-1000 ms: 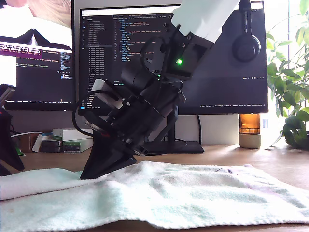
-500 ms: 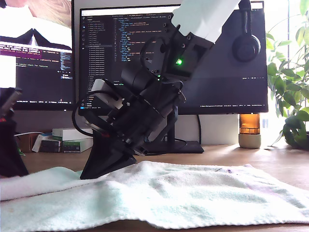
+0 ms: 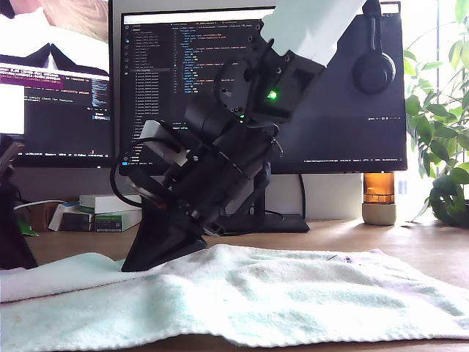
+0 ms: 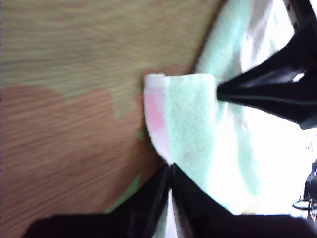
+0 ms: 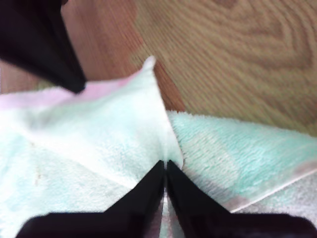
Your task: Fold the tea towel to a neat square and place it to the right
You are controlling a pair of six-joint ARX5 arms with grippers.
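soft blurry wrist views, blown-out window glare

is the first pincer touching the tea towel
Touching. In the first wrist view, my first pincer is shut on a folded edge of the tea towel, cloth pinched between its tips.

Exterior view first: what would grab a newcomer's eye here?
A big black arm fills the exterior view's middle, its tip pressed into the pale mint tea towel spread on the wooden desk. In each wrist view, black fingers pinch a towel edge. Lit code monitors glow behind.
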